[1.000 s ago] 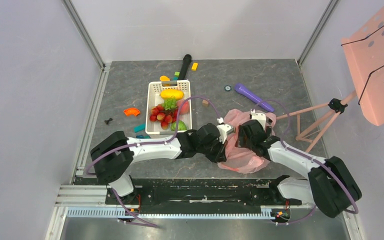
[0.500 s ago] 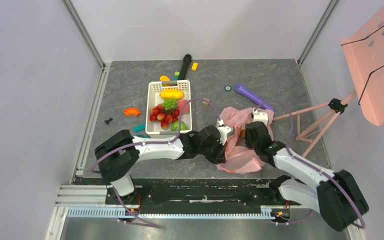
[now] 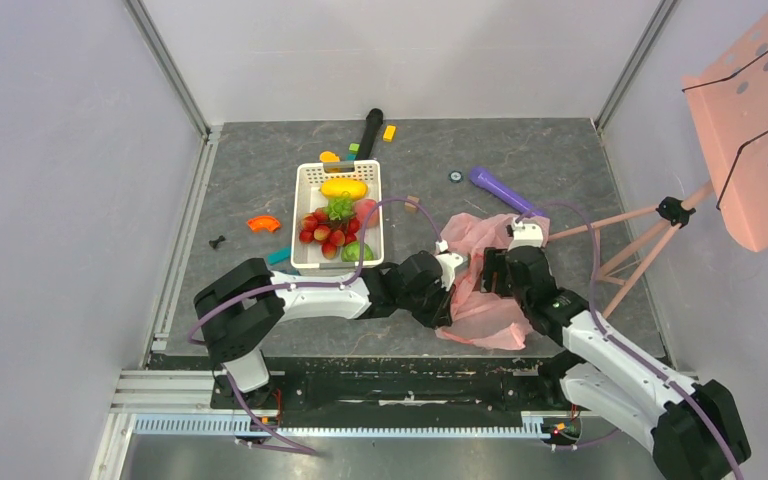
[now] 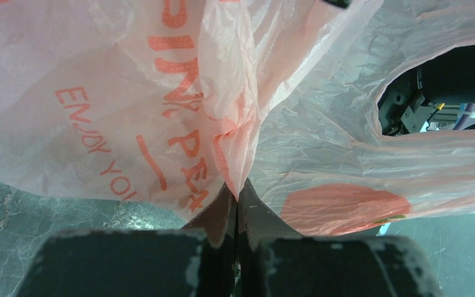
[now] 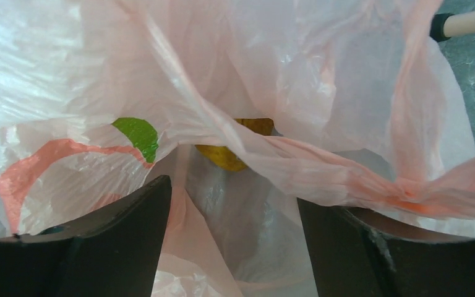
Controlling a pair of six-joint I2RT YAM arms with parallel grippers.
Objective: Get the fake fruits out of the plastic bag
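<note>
The pink plastic bag (image 3: pixel 482 300) is seen crumpled on the grey table (image 3: pixel 560 160), near the middle and slightly to the right, just right of the white basket (image 3: pixel 305 262). It is flanked by both wrists in the top view.

In the left wrist view, the left fingers (image 4: pixel 130 263) are pressed together with a fold of the bag pinched between their tips. Red lettering is printed on the film above the pinch, and one loop handle is opened to the right.

In the right wrist view, the right fingers (image 5: pixel 117 229) are spread wide apart, and nothing is gripped by them. Loose bag film is draped between and over them. A yellow fruit (image 5: pixel 226 156) is visible inside the bag, partly crossed by a twisted strip of the film. How much of it is hidden cannot be told.

Other fake fruits (image 3: pixel 335 225) are piled in the basket: a yellow one at the far end, red berries and a green one nearer. A purple cylinder (image 3: pixel 500 190) is laid on the table beyond the bag, and an orange arch block (image 3: pixel 260 223) is placed left of the basket.
</note>
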